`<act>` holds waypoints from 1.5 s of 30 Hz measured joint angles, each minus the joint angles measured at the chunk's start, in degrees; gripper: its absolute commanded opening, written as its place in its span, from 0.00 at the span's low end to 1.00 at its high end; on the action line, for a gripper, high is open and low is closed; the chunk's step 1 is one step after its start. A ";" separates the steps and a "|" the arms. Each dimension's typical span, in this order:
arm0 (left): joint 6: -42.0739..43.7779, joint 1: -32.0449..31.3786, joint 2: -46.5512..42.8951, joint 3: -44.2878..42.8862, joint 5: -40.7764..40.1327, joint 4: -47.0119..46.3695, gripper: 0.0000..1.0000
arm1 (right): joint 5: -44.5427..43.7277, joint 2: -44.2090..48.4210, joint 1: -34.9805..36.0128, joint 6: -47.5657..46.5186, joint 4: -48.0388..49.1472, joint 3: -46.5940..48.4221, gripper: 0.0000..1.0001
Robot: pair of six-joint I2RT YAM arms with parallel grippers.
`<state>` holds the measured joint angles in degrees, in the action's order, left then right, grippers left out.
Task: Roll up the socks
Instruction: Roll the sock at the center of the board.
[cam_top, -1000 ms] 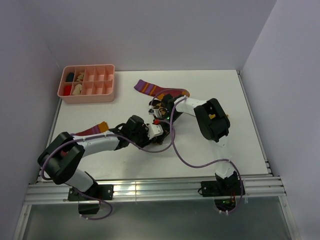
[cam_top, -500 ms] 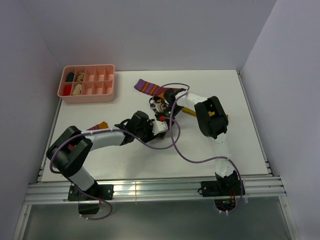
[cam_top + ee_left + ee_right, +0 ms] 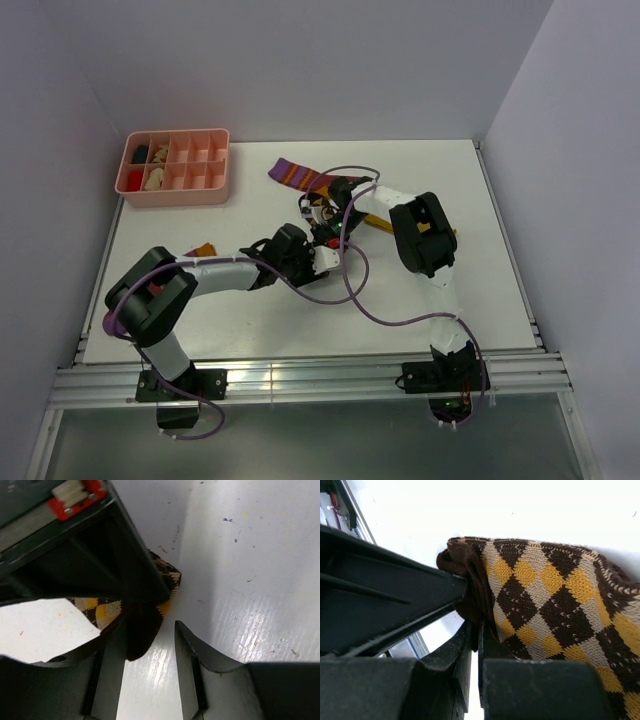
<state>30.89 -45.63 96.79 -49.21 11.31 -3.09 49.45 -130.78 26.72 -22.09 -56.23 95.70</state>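
One diamond-check sock (image 3: 545,595) is pinched in the right pincer (image 3: 472,630).

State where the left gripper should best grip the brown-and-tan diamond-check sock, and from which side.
Probably the plain dark brown end of the brown-and-tan diamond-check knitted sock, beside where the right gripper pinches it. That bunched end sticks out free, between the open fingers of the left gripper, so approaching from the left arm's side suits.

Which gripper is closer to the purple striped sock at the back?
Right. The right gripper is just in front of the purple striped sock; the left gripper is farther toward the near edge.
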 measured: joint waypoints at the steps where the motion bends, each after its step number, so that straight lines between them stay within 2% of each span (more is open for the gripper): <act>1: 0.20 -0.31 0.20 -0.11 -0.20 0.09 0.46 | 0.04 0.00 0.00 -0.09 0.00 0.00 0.00; 11: 3.10 -1.16 2.16 -2.27 -2.45 2.29 0.44 | 0.59 0.00 -0.17 -0.11 0.20 -0.26 0.00; 24: 3.08 0.98 1.97 -1.92 -1.90 2.89 0.40 | 1.09 0.00 -0.31 0.52 0.87 -0.61 0.00; 28: 1.01 1.55 1.46 -1.55 -2.01 2.29 0.35 | 1.18 0.00 -0.31 1.81 1.57 -0.87 0.00; 32: -6.40 4.11 -0.31 -1.33 -2.12 2.12 0.38 | 2.32 0.87 -0.48 5.81 5.29 -3.52 0.00; 36: -18.45 10.32 -6.12 -1.25 -3.98 2.03 0.43 | 2.62 3.91 -0.74 12.00 12.07 -9.11 0.00; 38: -25.35 13.31 -10.19 -1.05 -6.21 1.73 0.52 | 1.92 6.23 -0.76 16.13 16.87 -12.92 0.00; 40: -33.46 15.02 -14.36 -0.55 -8.50 1.14 0.67 | 1.03 8.33 -0.72 20.00 21.38 -16.28 0.00; 42: -39.85 15.30 -16.68 -0.15 -10.27 1.16 0.70 | 0.02 10.64 -0.59 24.85 27.08 -20.20 0.00; 45: -52.11 15.50 -17.81 0.87 -12.70 1.70 0.67 | -2.43 14.05 0.11 32.13 35.93 -25.70 0.00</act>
<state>-21.21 -30.13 78.98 -48.34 -1.39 -1.39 47.03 -116.73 26.83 10.04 -20.29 70.00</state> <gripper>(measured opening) 0.693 0.092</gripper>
